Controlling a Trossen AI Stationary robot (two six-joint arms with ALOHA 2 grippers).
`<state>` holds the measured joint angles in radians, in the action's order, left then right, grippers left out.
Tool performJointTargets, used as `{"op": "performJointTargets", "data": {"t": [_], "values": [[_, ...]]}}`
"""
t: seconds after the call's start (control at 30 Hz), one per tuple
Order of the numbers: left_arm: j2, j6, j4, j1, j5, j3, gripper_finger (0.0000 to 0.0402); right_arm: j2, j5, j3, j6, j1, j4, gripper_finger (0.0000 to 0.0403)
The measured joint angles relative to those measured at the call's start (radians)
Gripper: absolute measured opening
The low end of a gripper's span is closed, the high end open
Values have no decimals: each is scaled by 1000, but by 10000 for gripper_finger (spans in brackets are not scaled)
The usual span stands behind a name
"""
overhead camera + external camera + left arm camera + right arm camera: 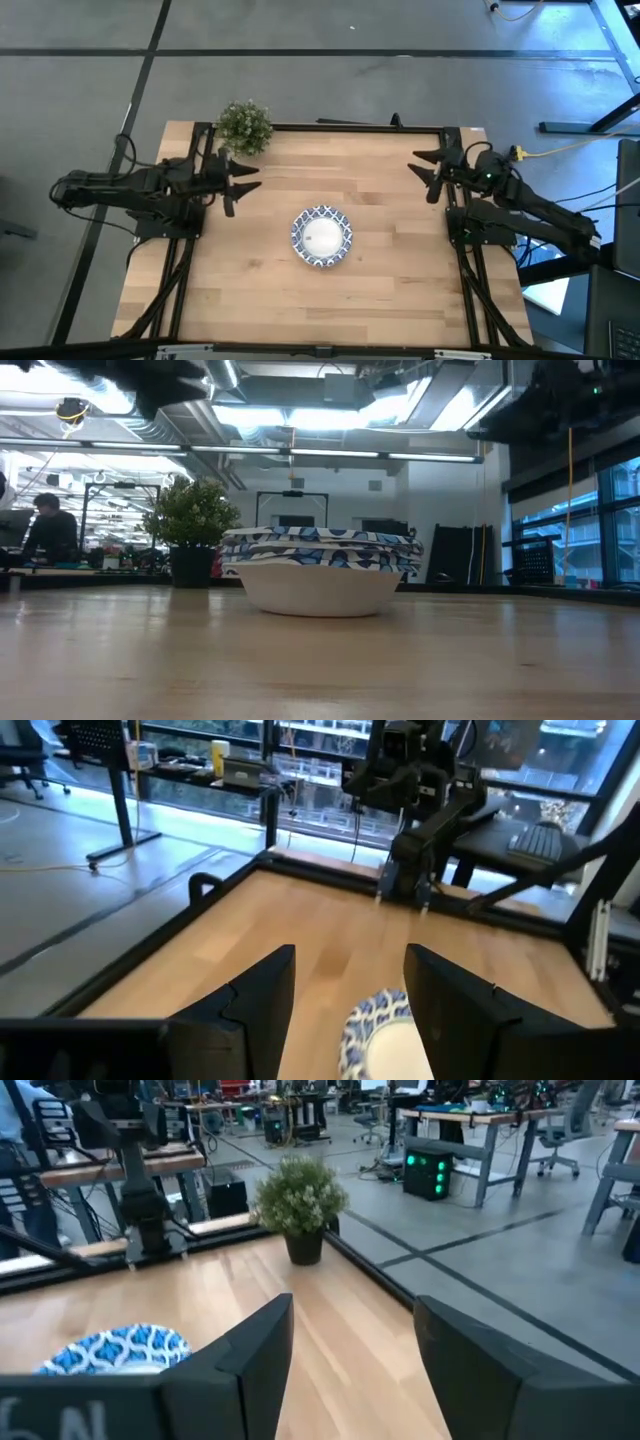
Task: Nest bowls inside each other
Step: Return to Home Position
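Observation:
The bowls stand nested in one stack (pixel 322 237) at the middle of the table, white inside with blue-and-white patterned rims. In the low view the stack (pixel 320 572) rests by the bottom bowl's base on the wood, several rims showing one above another. The stack also shows in the left wrist view (pixel 385 1038) and the right wrist view (pixel 115 1352). My left gripper (pixel 243 186) is open and empty at the table's far left, above the wood. My right gripper (pixel 425 172) is open and empty at the far right.
A small green potted plant (pixel 244 126) stands at the table's far left corner, close to my left gripper. A dark frame (pixel 350 127) runs along the table's far edge and sides. A person (pixel 48 528) sits in the room behind.

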<state>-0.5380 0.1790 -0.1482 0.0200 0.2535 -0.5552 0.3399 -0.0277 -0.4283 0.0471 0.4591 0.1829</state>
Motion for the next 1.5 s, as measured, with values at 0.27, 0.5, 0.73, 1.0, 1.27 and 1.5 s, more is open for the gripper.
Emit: {"op": "performJointTargets", "data": {"t": [0.27,0.5,0.73,1.0,1.27,1.5], "values": [[108,-106,3,0,-8,143,183,-36,-27,146,30,2,-151,209],[190,-103,39,0,-4,235,183,-36,-27,231,82,2,-235,209],[283,-103,27,11,35,284,183,-36,-1,255,83,2,-277,209],[312,-111,25,33,100,305,183,-35,87,255,53,2,-277,209],[312,-111,25,33,101,305,183,-35,87,255,51,2,-276,209],[312,-111,25,33,101,305,183,-35,87,255,50,2,-275,209]]}}
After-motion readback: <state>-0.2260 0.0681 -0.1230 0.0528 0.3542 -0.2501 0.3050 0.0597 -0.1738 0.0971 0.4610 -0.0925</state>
